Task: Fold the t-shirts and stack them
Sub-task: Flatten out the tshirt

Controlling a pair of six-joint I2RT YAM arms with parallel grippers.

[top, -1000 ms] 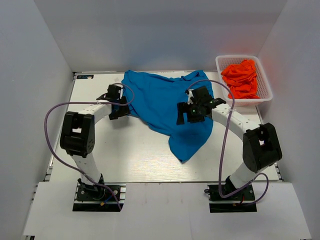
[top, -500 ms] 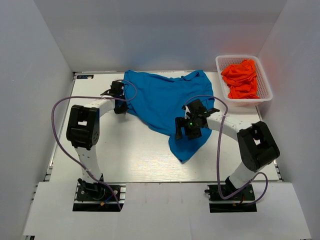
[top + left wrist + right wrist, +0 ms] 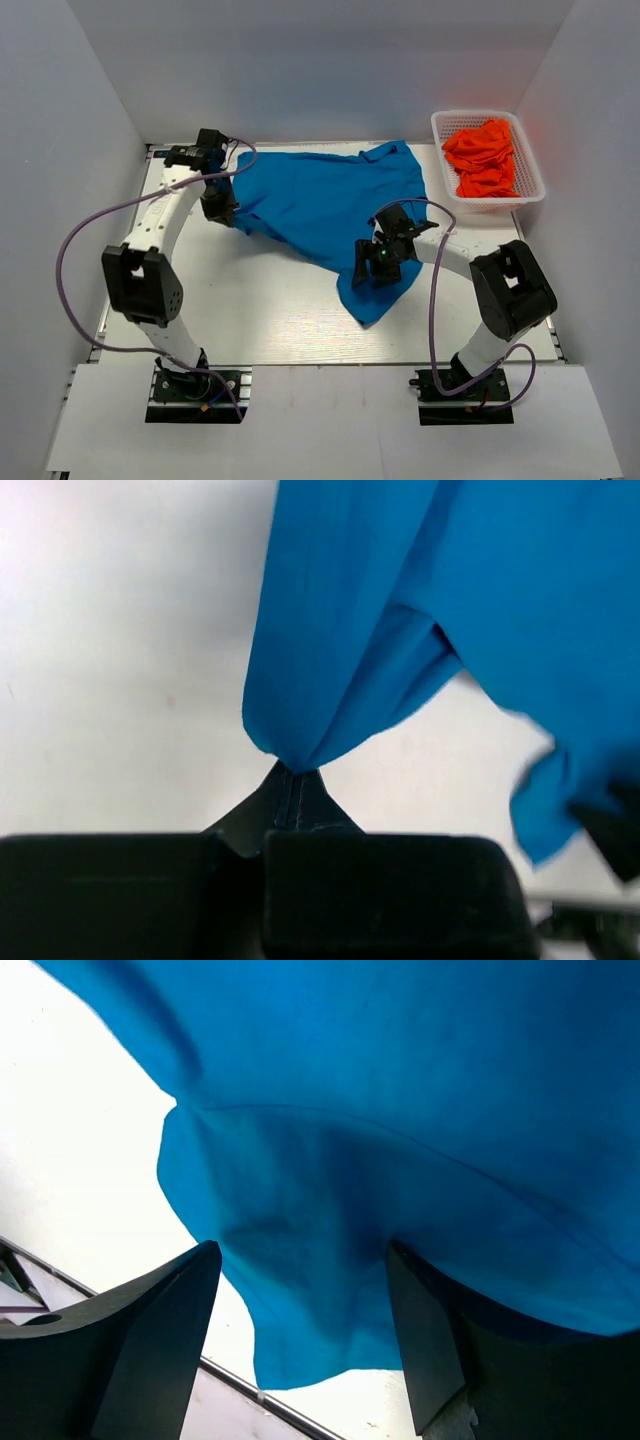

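Note:
A bright blue t-shirt [image 3: 320, 205] lies spread across the back middle of the table, with one corner hanging toward the front. My left gripper [image 3: 218, 205] is shut on the shirt's left edge. In the left wrist view the fabric [image 3: 480, 580] bunches into a point pinched at the closed tips of that gripper [image 3: 297, 775]. My right gripper [image 3: 375, 268] hovers open over the lower corner. In the right wrist view the blue cloth [image 3: 400, 1080] lies under and between the spread fingers of the right gripper [image 3: 302, 1260]. Orange-red t-shirts [image 3: 482, 158] are heaped in the basket.
The white mesh basket [image 3: 437, 127] stands at the back right corner of the table. White walls close in the table on the left, back and right. Purple cables loop beside both arms. A metal rail runs along the table's front edge [image 3: 300, 1405].
My left gripper has shut on the blue shirt's left edge and pulled it left and back, stretching the cloth out. My right gripper has dropped toward the lower corner.

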